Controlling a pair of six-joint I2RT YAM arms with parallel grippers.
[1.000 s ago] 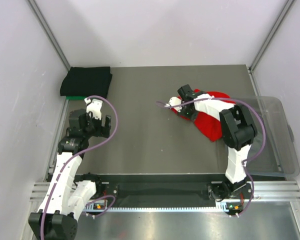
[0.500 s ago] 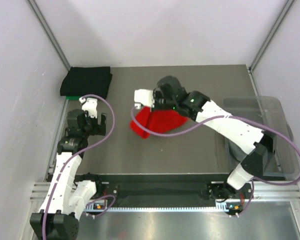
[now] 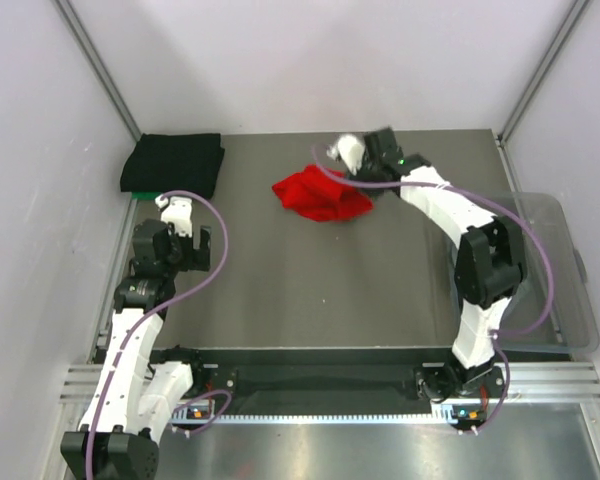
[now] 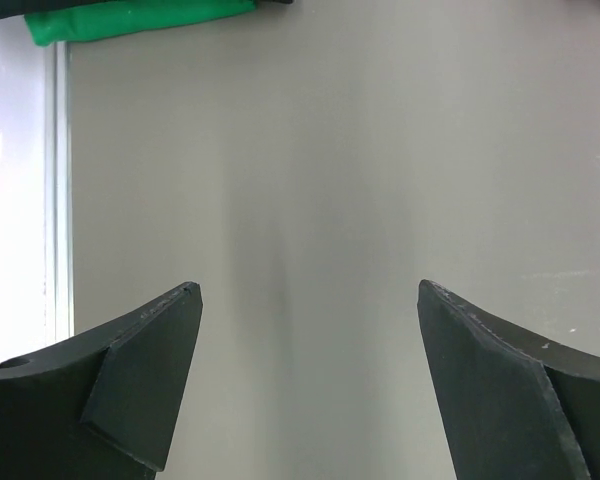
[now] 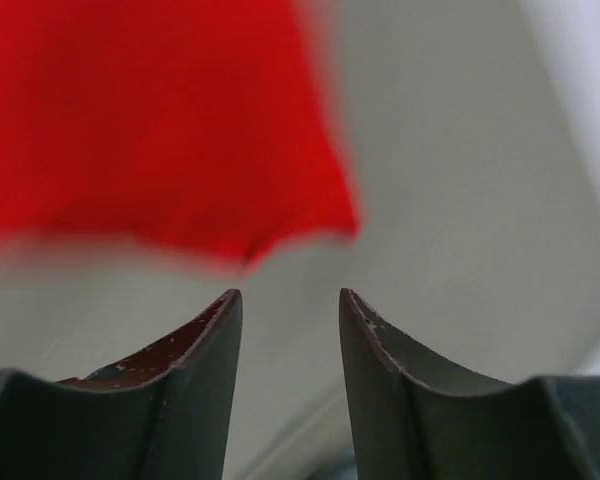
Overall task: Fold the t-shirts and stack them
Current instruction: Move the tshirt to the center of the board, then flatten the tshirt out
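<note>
White walls [image 3: 320,60] enclose grey surface [image 3: 280,280]. Clear bin [image 3: 570,250] at right edge. Red t-shirt [image 3: 318,194] crumpled far centre; black t-shirt [image 3: 173,162] folded on green t-shirt [image 4: 140,20], far left corner. Left tool [image 4: 305,290] released, over bare surface. Right tool [image 5: 285,295] parted, empty, just beside red t-shirt.

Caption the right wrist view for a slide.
Right gripper, jaws parted and empty, facing the red t-shirt on the grey table.

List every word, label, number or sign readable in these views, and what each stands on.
None: no text can be read in any view.
The red t-shirt, the black t-shirt, the green t-shirt, the clear bin and the table show no print, label or sign.
</note>
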